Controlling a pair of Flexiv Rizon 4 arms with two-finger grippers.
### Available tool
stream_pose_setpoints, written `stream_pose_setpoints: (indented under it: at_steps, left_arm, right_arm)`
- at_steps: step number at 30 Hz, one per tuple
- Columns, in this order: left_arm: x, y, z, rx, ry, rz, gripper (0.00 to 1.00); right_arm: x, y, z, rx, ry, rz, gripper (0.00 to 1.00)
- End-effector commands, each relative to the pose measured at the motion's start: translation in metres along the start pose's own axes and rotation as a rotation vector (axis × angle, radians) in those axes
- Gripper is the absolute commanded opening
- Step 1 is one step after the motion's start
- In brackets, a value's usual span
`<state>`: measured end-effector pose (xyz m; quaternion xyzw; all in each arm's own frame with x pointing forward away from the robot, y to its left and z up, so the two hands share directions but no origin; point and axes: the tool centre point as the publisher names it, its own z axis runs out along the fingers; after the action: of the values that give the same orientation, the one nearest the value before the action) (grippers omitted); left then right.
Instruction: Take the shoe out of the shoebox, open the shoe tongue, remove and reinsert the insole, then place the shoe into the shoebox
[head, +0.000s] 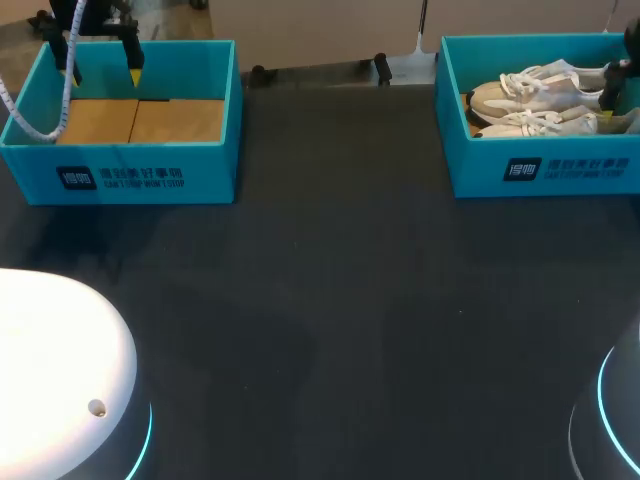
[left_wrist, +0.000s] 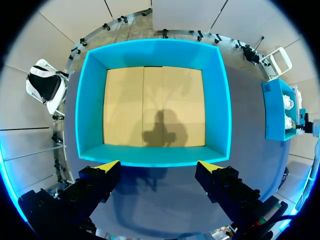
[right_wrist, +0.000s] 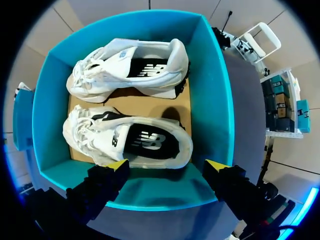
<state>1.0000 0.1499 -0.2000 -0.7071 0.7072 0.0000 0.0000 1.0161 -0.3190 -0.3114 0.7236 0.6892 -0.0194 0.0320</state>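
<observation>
Two white shoes lie side by side in the teal shoebox (head: 540, 175) at the table's far right: one (head: 530, 92) against the back wall, one (head: 540, 122) nearer the front. My right gripper (right_wrist: 167, 165) hangs open over that box's near end, just above the heel of the closer shoe (right_wrist: 130, 140). The other shoe (right_wrist: 130, 67) lies beyond it. Neither finger touches a shoe. My right arm (head: 615, 85) shows at the box's right end. My left gripper (left_wrist: 159, 166) stands open above the near rim of a second, empty teal box (left_wrist: 90, 105), also seen far left (head: 130, 175).
The empty box shows only its bare cardboard floor (head: 140, 120). Dark tabletop (head: 340, 300) stretches between and in front of the two boxes. A white robot part stands at the near left (head: 50, 370) and a dark grey one at the near right (head: 620, 420). Clamps (head: 380, 68) sit along the far edge.
</observation>
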Motion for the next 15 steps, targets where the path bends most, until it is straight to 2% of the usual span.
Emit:
stream_pose_setpoints:
  at_steps: [1, 5, 15]
  left_arm:
    - [0.000, 0.000, 0.000, 0.000, 0.000, 0.000, 1.00]
    - [0.000, 0.000, 0.000, 0.000, 0.000, 0.000, 1.00]
    - [0.000, 0.000, 0.000, 0.000, 0.000, 0.000, 1.00]
  right_arm:
    - [-0.002, 0.002, 0.007, 0.001, 0.001, 0.005, 0.98]
    - [-0.003, 0.003, 0.011, -0.003, 0.002, 0.013, 0.95]
    - [0.002, 0.008, 0.018, -0.006, -0.025, -0.030, 0.96]
